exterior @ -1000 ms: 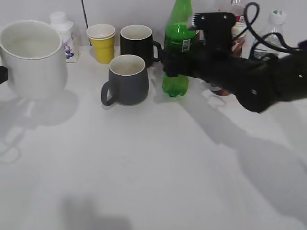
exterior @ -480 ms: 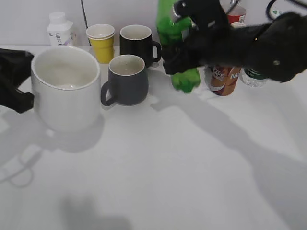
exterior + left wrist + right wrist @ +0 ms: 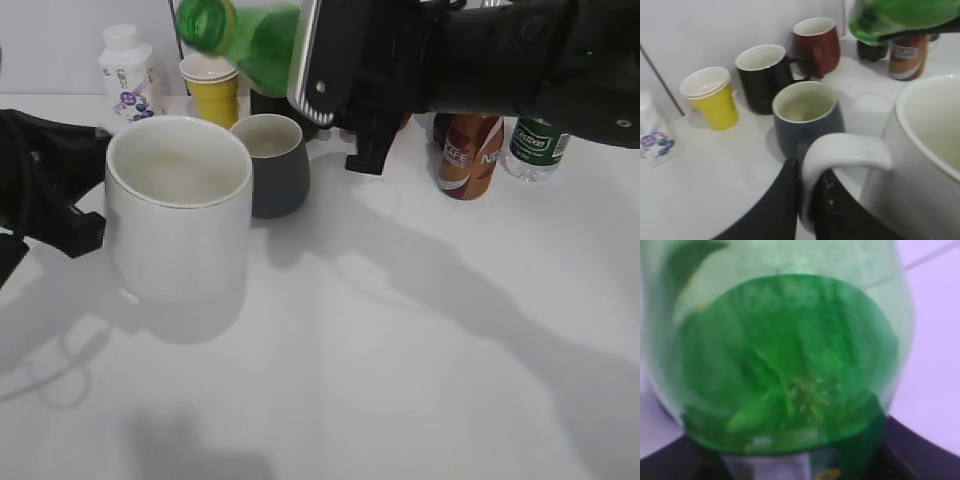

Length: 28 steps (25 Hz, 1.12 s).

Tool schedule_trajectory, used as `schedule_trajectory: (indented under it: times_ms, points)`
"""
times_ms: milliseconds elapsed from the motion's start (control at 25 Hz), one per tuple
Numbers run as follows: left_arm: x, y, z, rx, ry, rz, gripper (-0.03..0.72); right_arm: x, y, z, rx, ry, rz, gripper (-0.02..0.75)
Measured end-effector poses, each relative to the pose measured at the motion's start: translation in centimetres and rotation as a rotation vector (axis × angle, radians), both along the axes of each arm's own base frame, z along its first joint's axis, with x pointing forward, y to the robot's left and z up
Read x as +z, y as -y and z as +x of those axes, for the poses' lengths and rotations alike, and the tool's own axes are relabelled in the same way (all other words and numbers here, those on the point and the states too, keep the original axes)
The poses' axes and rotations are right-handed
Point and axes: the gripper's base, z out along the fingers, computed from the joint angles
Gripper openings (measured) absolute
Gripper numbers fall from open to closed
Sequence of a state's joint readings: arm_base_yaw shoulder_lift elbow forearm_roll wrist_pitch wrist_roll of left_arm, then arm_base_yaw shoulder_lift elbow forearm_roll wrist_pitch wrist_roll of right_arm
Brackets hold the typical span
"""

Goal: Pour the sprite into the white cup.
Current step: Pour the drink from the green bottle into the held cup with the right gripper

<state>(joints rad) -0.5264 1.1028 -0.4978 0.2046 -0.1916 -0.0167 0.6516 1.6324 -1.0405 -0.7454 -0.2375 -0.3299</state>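
Observation:
The sprite [image 3: 255, 40] is a green see-through bottle, tipped on its side high at the back, its open mouth pointing left above the white cup. My right gripper [image 3: 345, 70] is shut on its body; the bottle fills the right wrist view [image 3: 785, 365]. The white cup [image 3: 180, 215] is a large white mug held up in the air at the left, upright. My left gripper [image 3: 807, 195] is shut on its loop handle [image 3: 845, 152]. The bottle's end shows at the top of the left wrist view [image 3: 900, 17]. No liquid stream is visible.
A grey mug [image 3: 272, 160], a black mug [image 3: 762, 77], a dark red mug [image 3: 816, 45] and a yellow cup [image 3: 213, 90] stand behind the white cup. A small white bottle [image 3: 127, 70] is back left. A brown can [image 3: 465, 150] and a water bottle [image 3: 535, 145] stand back right.
My right gripper lifted the sprite off the table, carried it left and tipped it mouth-left. My left gripper brought the white cup rightward and nearer to the camera.

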Motion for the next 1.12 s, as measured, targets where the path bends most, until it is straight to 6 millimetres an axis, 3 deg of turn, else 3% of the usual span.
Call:
schedule_trajectory:
  times_ms: [440,880,1120]
  points:
    - [-0.2,1.0,-0.7,-0.052,-0.017,0.008,0.049,0.1,0.0,0.0,0.133,0.308,-0.274,0.393]
    - [-0.3,1.0,-0.8,-0.048,-0.035,0.019,0.049,1.7,-0.1,0.4,0.126,0.579,-0.296,0.393]
    - [-0.3,1.0,-0.8,-0.048,-0.035,0.019,0.049,2.0,-0.1,0.4,0.119,0.608,-0.293,0.393]
